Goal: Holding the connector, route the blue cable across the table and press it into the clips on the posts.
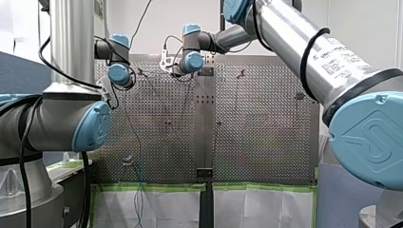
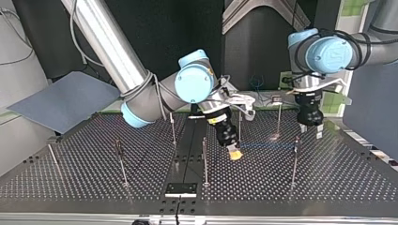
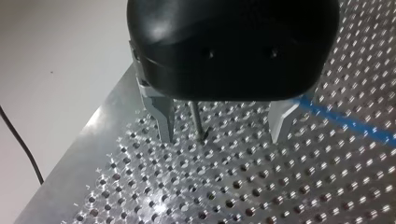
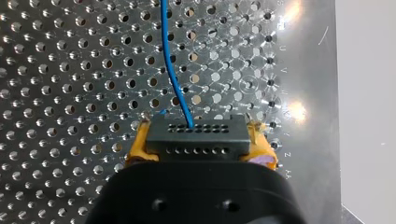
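Right gripper is clamping black rectangular connector; left gripper, fingers apart, is straddling thin metal post. Risk: taut thin blue cable pulling connector loose.

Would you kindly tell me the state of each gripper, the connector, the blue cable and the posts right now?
right gripper: shut on the connector.
connector: gripped at both ends.
blue cable: runs from the connector, stretched toward my left gripper; whether it is clipped cannot be told.
left gripper: open, empty, astride one post.
posts: upright.

Shiny metal table, matt black plastic connector, smooth blue cable
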{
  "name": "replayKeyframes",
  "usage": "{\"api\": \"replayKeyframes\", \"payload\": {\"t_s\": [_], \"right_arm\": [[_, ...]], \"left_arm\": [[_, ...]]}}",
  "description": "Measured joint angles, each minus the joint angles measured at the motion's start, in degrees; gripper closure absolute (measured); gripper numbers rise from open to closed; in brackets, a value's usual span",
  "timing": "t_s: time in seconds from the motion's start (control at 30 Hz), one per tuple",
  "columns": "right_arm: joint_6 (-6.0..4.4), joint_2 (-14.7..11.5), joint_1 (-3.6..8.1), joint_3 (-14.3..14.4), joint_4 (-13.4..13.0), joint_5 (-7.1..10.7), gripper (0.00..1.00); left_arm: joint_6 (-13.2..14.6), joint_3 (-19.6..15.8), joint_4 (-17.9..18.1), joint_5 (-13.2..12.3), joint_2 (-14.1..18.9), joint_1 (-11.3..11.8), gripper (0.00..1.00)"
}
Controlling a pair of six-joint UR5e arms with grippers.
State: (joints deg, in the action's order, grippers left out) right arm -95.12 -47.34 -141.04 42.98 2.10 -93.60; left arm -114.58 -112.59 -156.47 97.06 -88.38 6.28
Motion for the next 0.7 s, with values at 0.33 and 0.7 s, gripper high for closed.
{"api": "replayKeyframes", "payload": {"t_s": [0.33, 0.7], "right_arm": [[-0.22, 0.0, 0.36, -0.87, 0.07, 0.23, 1.0], [-0.58, 0.0, 0.74, -1.6, 0.22, 0.34, 1.0]], "left_arm": [[0.77, -1.18, -5.31, -0.82, 5.32, -1.03, 0.0], [6.16, -1.18, -8.22, -5.62, 9.23, -3.05, 0.0]]}}
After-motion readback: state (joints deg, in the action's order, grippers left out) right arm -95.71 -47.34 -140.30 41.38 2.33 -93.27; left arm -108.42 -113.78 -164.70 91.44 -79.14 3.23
